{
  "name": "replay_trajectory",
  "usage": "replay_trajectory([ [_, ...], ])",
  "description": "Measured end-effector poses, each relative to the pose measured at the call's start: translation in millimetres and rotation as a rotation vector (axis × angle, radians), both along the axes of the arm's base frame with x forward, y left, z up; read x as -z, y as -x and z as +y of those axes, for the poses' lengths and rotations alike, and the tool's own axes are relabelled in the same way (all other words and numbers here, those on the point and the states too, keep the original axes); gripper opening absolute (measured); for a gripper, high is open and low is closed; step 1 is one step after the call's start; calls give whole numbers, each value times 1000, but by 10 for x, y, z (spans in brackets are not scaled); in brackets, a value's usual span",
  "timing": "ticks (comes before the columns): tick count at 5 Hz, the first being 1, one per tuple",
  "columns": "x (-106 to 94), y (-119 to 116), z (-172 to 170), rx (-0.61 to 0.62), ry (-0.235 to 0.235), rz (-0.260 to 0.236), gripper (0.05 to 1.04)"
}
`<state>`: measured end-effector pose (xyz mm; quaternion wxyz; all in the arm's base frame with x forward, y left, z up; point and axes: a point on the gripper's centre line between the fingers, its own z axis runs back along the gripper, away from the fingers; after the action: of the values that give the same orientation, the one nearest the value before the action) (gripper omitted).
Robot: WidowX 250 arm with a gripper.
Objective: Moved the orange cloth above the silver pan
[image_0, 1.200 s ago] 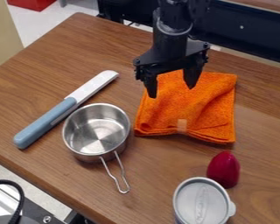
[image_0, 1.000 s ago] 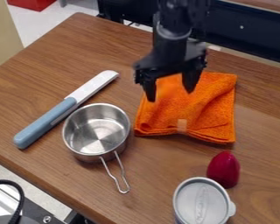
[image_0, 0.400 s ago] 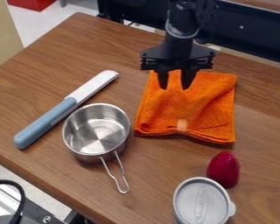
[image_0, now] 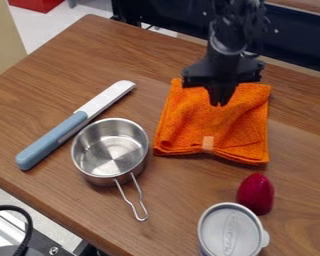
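The gripper (image_0: 220, 103) is over the orange cloth (image_0: 206, 124), fingertips together. Cloth likely light, limp; pinch a raised fold.

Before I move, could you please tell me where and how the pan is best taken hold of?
Probably by the handle, close to the pan, from above, the end effector closing across the two wire sides, which form a narrow loop jutting toward the camera.
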<state>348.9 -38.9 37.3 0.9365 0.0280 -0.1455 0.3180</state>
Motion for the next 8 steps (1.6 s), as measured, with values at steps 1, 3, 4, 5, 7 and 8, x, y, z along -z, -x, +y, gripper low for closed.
replay_trajectory([
  [1, 149, 35, -20, -7, -28, 11, 52],
  [3, 280, 95, 72, -2, -50, 44, 52],
  [4, 301, -8, 202, 17, -74, 44, 52],
  [5, 296, -101, 296, 102, -122, 44, 52],
  [7, 299, -216, 335, 352, -213, 29, 52],
  [8, 328, -191, 335, 455, -238, 36, 52],
])
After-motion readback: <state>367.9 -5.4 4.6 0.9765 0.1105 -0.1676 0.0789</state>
